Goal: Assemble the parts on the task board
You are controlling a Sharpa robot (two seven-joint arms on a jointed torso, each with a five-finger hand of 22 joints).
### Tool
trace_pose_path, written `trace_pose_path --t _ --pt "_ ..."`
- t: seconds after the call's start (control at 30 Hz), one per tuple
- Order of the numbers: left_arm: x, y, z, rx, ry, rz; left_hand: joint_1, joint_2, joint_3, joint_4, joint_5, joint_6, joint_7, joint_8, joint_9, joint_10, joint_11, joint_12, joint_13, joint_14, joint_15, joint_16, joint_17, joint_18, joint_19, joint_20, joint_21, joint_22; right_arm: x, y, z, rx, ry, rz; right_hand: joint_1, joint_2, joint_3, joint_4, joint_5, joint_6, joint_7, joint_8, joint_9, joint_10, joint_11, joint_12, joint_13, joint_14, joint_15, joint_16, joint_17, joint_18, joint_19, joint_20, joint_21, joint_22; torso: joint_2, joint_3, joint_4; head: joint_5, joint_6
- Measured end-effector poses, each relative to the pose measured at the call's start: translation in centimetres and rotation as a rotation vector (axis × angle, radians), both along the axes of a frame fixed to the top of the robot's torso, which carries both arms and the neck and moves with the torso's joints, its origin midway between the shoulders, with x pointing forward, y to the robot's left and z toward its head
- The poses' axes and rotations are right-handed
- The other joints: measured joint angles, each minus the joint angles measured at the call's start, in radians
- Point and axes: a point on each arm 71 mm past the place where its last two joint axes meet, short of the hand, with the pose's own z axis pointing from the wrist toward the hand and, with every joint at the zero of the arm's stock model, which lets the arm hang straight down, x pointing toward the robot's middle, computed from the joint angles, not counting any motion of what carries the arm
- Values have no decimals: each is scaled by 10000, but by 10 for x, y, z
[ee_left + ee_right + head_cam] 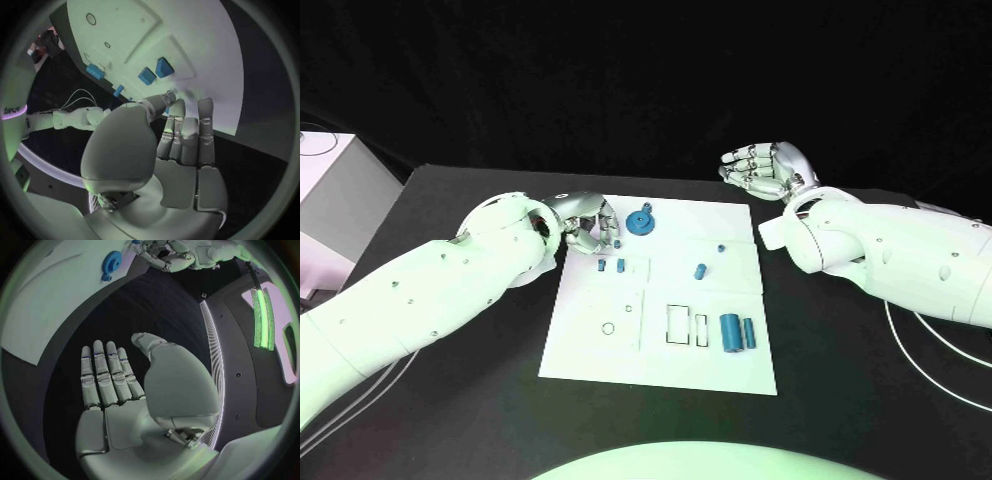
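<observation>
Hovering left hand [589,225] seemingly empty over task board [661,340] | right hand [769,168] spread, empty

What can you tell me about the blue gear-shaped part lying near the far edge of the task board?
The blue gear is a round, toothed disc with a hole at its centre and looks like matte plastic. It lies flat on the white task board, close to the board's far edge, apart from the smaller blue pieces nearer the middle. The left hand is right beside it but, from the head view, seems not to hold it. The right wrist view shows it too.
</observation>
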Motion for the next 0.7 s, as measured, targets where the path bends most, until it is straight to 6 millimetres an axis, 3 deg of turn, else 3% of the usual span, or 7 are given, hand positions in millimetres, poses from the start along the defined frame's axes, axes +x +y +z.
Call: trace_pose_path --t 0.17,0.27,0.4,0.47,0.53,0.6,0.7 --pt "2 12 7 -299 -137 336 0 0 115 -23 41 -148 14 -74 -35 -75 3 128 74 0 0 0 -86 0 0 0 0 0 0 -4 -1 -260 48 163 323 -66 954 -653 -306 143 48 96 -67 206 -197 0 -11 1149 -334 567 171 0 995 -279 457 54 -1 3 -3 -24 23" --pt "4 19 11 -580 -245 572 47 46 203 15 41 -248 38 -117 -55 -130 16 154 99 -187 -31 -13 -501 0 -124 -23 -94 -165 -1 -6 -1 -610 34 390 420 -42 1278 -1007 -557 476 109 96 -110 651 -354 -35 -11 2066 -661 1046 475 0 1819 -641 958 257 -1 3 -3 -78 59" --pt "8 32 19 -1417 -236 1045 53 52 306 77 41 -359 147 -117 -80 -310 133 154 108 -687 35 -332 -1432 0 -235 16 -194 -278 -3 -8 -2 -1478 -73 895 692 231 742 -1652 -724 1083 30 -7 -171 1343 -662 -212 -11 3595 -1219 1893 1103 -1 2987 -1333 2351 1087 -6 4 -7 -171 131" --pt "10 40 21 -2042 -150 1325 53 52 363 135 41 -428 215 -117 -88 -428 180 154 33 -932 73 -547 -1820 0 -341 52 -329 -343 -4 -7 -2 -2133 -181 1254 746 301 323 -1830 -771 1422 -184 -141 -241 1887 -873 -330 -10 4587 -1551 2797 1678 -3 3600 -1756 3537 1875 -7 3 -10 -233 165" --pt "10 49 23 -2674 -48 1587 53 53 337 212 41 -464 250 -157 -96 -398 210 154 -44 -737 136 -550 -1550 0 -342 54 -359 -390 -7 -5 -3 -2884 -307 1651 598 443 220 -1951 -994 1784 -272 -492 -383 2372 -1022 -833 -10 4827 -1767 4463 2804 -4 3645 -2012 5031 2981 -7 8 -14 -309 202" --pt "9 57 23 -3225 92 1797 -7 1 245 304 41 -464 251 -157 -90 -355 253 154 -112 -686 164 -550 -1519 0 -317 79 -438 -444 -9 -4 -4 -3585 -427 1978 494 386 383 -2056 -1100 1933 -290 -749 -460 2555 -1039 -1199 -10 4825 -1765 5588 3557 -3 3492 -2055 5798 3597 -7 10 -20 -377 231" --pt "5 70 20 -4337 573 2083 -107 0 145 514 41 -385 283 30 -25 -463 361 -228 -476 -1417 218 -1133 -2933 0 -341 167 -790 -662 -14 -2 -6 -4797 -641 2458 281 248 598 -2034 -1273 2054 -301 -998 -496 2618 -1101 -1414 -1 4825 -1765 8218 5807 -3 3532 -2015 6471 4109 -7 15 -22 -500 276"
